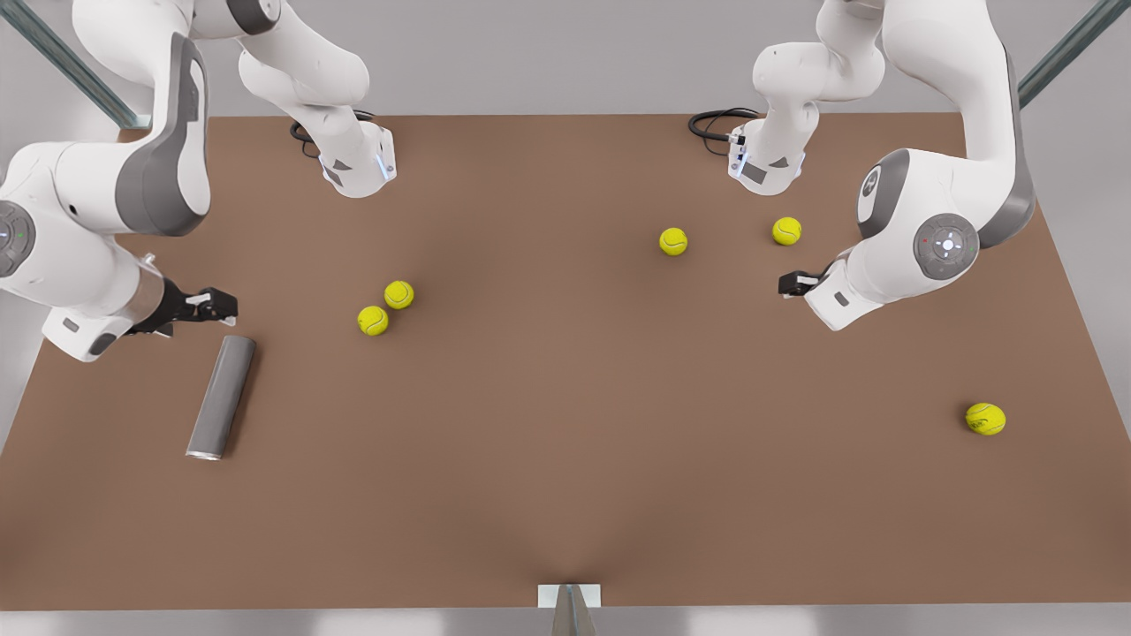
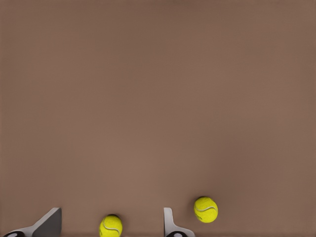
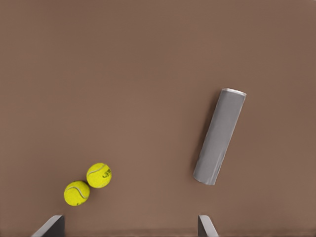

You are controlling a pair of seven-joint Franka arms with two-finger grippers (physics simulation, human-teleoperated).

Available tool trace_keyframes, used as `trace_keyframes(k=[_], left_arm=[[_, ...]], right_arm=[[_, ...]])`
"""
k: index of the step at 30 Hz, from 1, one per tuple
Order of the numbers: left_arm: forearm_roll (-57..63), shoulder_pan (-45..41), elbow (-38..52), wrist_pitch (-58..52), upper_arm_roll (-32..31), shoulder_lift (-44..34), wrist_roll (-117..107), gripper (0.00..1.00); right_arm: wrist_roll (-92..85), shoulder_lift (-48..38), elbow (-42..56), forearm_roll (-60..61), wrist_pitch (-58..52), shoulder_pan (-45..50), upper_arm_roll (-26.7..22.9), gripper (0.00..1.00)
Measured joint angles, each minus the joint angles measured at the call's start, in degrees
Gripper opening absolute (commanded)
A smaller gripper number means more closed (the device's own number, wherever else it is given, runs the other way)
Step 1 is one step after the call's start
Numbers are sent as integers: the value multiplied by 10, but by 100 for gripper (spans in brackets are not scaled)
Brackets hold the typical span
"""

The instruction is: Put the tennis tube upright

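left gripper (image 1: 789,284) hovering, right gripper (image 1: 216,305) spread
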Motion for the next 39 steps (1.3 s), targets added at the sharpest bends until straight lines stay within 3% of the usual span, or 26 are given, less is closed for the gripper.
trace_keyframes(k=[3, 7, 12, 24, 39], left_arm=[[0, 0, 0, 0, 0, 1, 0, 100], [0, 1, 0, 0, 0, 1, 0, 100], [1, 1, 0, 0, 0, 2, 0, 100], [-16, 13, 39, -3, -11, 20, 4, 100], [-23, 31, 76, -13, -35, 46, -6, 100]], right_arm=[[6, 23, 5, 2, -2, -4, -14, 100], [11, 115, 16, -2, 29, -37, -60, 100], [13, 203, 7, 0, 113, -85, -67, 100], [-15, 214, -147, -8, 308, -115, -68, 100], [-38, 267, -198, -16, 405, -128, -69, 100]])
